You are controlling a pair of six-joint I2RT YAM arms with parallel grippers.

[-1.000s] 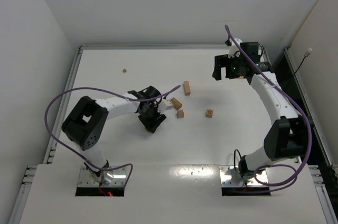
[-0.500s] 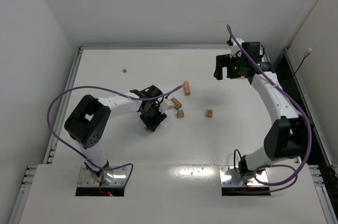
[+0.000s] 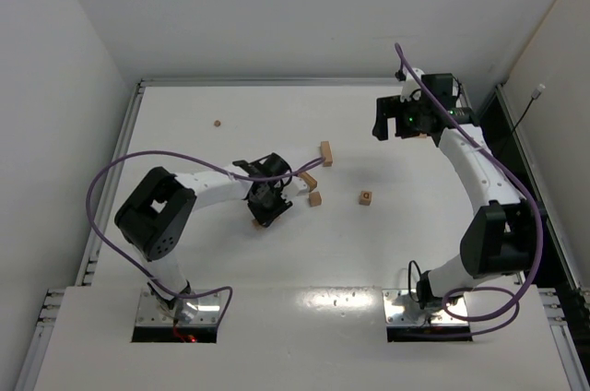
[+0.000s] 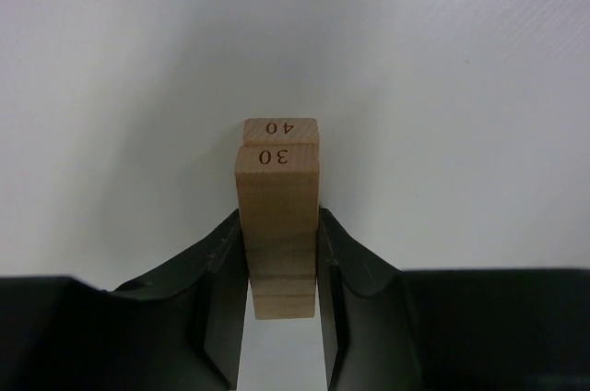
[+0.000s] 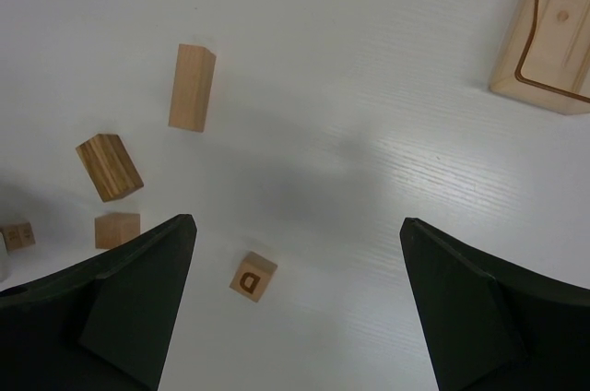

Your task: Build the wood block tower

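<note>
A: Right, what is the left claw point(image 4: 281, 218) doing at this point?

B: It is gripping the block stamped 30 point(image 4: 275, 159), its two fingers pressing flat on the long sides with no gap showing. The block stamped 40 point(image 4: 280, 129) is sitting just past it, edges almost lining up, though I cannot tell whether the two are touching.

A: So the wood block tower point(image 4: 276, 193) is beginning there?

B: I am judging so. Those two numbered pieces are making up the start of it, left of the middle of the bench point(image 3: 415, 243), under the left arm's wrist. Gripping the block by its sides is leaving its ends free, which is what a stacking move is asking for.

A: And the right claw point(image 5: 295, 222)?

B: It is hanging wide open with nothing in it, well above the far right part of the bench. From there its camera is taking in the loose pieces: a long bar point(image 5: 192, 87), a darker striped block point(image 5: 110, 166), a plain cube point(image 5: 117, 230) and a lettered cube point(image 5: 252, 277), all lying apart from one another. A pale tray point(image 5: 544, 41) is lying off to one side.

A: Why is it hanging out there?

B: Probably it is giving the left arm room to work.

A: What could be going wrong?

B: Any skew on release is risking a topple, since the pieces are narrow.
</note>
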